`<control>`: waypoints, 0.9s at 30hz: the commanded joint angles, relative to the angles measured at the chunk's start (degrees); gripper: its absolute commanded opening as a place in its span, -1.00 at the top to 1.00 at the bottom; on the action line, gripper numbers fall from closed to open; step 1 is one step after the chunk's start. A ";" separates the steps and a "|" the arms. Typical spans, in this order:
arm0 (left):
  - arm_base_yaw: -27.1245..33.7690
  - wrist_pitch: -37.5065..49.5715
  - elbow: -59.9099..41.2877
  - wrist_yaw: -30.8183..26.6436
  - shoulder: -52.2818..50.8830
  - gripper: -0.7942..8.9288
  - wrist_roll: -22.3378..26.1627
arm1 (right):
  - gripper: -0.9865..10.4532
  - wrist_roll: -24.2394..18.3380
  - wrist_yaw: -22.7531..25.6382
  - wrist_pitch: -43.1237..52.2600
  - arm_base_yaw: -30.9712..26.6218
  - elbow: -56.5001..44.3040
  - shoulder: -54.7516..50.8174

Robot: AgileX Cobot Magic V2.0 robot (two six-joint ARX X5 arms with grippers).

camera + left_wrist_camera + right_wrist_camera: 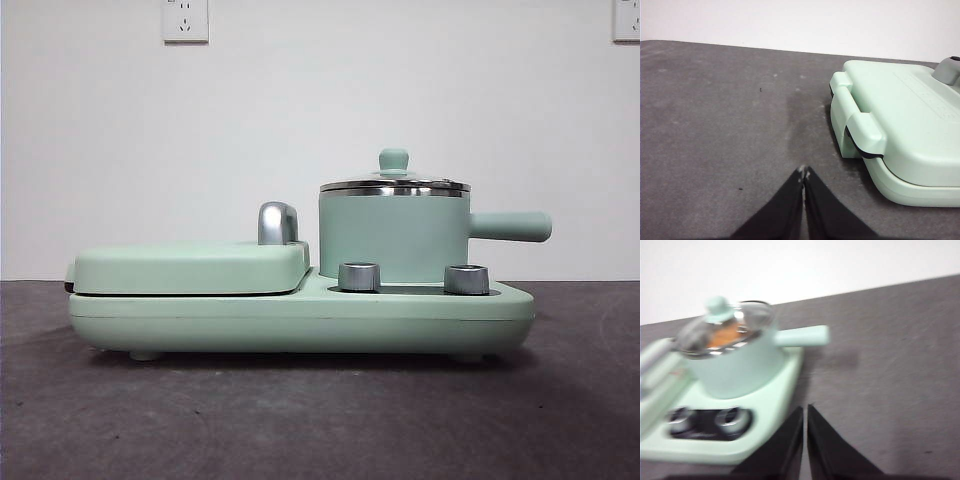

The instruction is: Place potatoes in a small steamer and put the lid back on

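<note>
Now: lid point(394, 184) on steamer point(394, 235) | griddle point(190, 266) beside | both grippers clenched, empty

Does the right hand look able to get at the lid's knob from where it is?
Probably yes. The right hand is shut, apart from the pot, and nothing stands between it and the knob, which sticks up free on the lid.

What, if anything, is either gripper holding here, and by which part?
Nothing. The left gripper and right gripper are shut on nothing above the dark table; the round chrome-rimmed lid sits on the mint-green steamer pot.
</note>
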 commanded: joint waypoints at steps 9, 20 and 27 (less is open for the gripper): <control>0.11 0.76 -1.11 -0.02 -0.11 0.82 -0.11 | 0.81 -14.97 9.64 11.21 -3.21 -13.62 -5.07; 0.11 0.74 -1.11 -0.02 -0.11 0.82 -0.11 | 0.81 -15.02 9.64 9.53 -3.21 -16.44 -8.33; 0.11 0.76 -1.11 -0.02 -0.11 0.82 -0.11 | 0.81 -15.02 9.66 8.68 -3.21 -16.44 -8.33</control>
